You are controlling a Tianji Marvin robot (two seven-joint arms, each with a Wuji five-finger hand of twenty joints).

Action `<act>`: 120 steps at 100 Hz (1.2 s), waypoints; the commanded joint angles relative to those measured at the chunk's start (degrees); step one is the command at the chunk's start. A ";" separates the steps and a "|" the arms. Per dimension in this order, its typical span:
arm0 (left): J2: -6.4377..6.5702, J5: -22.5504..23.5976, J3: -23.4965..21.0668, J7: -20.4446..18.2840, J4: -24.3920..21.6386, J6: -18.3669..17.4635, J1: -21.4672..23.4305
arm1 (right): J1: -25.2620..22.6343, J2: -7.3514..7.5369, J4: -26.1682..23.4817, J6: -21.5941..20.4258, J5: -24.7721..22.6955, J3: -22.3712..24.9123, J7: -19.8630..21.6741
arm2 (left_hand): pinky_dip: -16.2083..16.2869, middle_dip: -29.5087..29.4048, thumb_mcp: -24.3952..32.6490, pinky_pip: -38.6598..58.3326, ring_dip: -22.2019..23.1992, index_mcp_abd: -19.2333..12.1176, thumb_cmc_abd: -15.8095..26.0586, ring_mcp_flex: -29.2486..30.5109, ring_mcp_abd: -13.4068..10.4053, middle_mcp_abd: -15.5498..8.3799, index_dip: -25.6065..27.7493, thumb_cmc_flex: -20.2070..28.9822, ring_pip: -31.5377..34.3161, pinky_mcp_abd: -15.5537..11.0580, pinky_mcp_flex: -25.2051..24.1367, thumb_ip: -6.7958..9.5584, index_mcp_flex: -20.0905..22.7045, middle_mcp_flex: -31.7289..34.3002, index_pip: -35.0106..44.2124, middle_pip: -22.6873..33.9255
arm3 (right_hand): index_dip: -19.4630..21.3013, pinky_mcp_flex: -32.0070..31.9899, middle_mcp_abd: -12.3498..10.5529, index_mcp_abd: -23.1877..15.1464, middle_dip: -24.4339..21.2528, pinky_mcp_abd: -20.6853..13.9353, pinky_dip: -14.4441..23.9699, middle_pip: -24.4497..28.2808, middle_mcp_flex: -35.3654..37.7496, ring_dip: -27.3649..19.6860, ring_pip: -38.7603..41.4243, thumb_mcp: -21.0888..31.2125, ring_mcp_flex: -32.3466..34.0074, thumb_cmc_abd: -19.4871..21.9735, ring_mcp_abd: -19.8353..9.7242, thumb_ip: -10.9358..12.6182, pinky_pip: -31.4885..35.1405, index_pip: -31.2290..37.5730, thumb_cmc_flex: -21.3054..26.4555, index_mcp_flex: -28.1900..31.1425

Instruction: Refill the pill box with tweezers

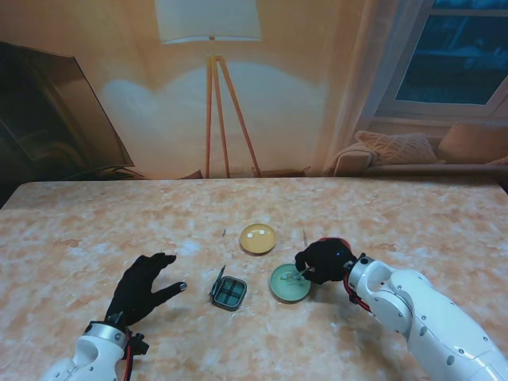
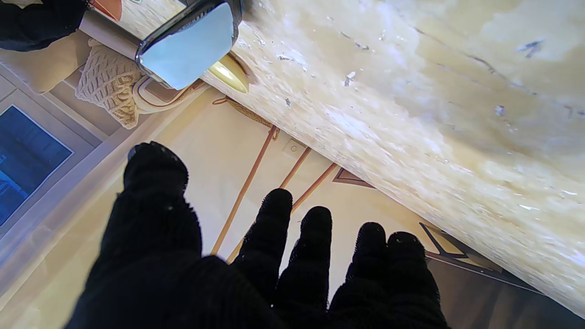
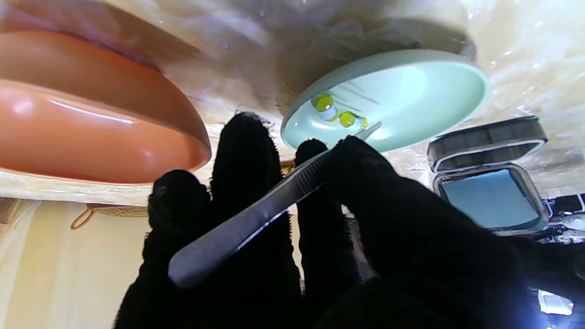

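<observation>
Pick step — your right hand [image 3: 320, 219] pinches tweezers [image 3: 256, 219] over yellow capsules [image 3: 336, 113] in green dish [image 1: 290, 283]; left hand [image 1: 143, 286] splayed empty — next, nip one.

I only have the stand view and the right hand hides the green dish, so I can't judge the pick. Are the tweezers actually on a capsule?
Observer: The tweezers tips sit beside two yellow-and-white capsules in the green dish; whether they grip one I can't tell.
Operator: Is the right hand holding them firmly?
Observer: The right hand has its fingers closed around the tweezers.
Operator: Pill box lid up?
Observer: Yes, the pill box lid shows a pale blue inner face.
</observation>
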 commanded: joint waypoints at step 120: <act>-0.36 -0.99 -0.28 -0.19 0.89 -0.99 0.13 | 3.86 -0.66 3.48 2.82 -0.32 -6.04 -1.75 | 0.37 -0.27 -0.89 0.17 1.43 -0.41 1.63 -1.16 -0.51 -1.11 -0.16 0.17 -0.12 -3.44 -0.29 1.65 0.30 -0.11 -0.06 -0.19 | 0.15 -0.35 -0.39 -3.45 -1.19 -4.45 0.07 -0.17 0.19 1.13 -0.03 3.32 -2.33 0.47 0.74 0.39 -0.40 3.94 3.62 0.52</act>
